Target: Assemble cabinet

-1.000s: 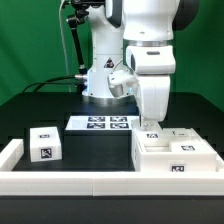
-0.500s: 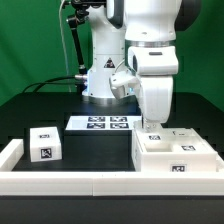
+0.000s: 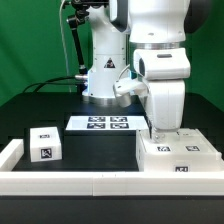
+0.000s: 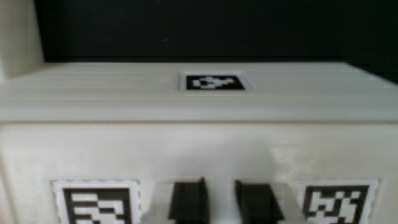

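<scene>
Tool [image 3: 165, 134] farther over box [image 3: 186, 157] (cube [image 3: 44, 143] apart)

Surroundings on the black table [image 3: 40, 112]

Marker board [image 3: 103, 123] lying flat near the middle of the tabletop, with several black-and-white tags in a two-by-two grid on its face. Long white border rail [image 3: 70, 183] running along the near edge and turning back at the corner on the exterior view's left. Plain green backdrop [image 3: 30, 40] behind, with a thin black pole with cables [image 3: 70, 45] standing upright at the back.
</scene>
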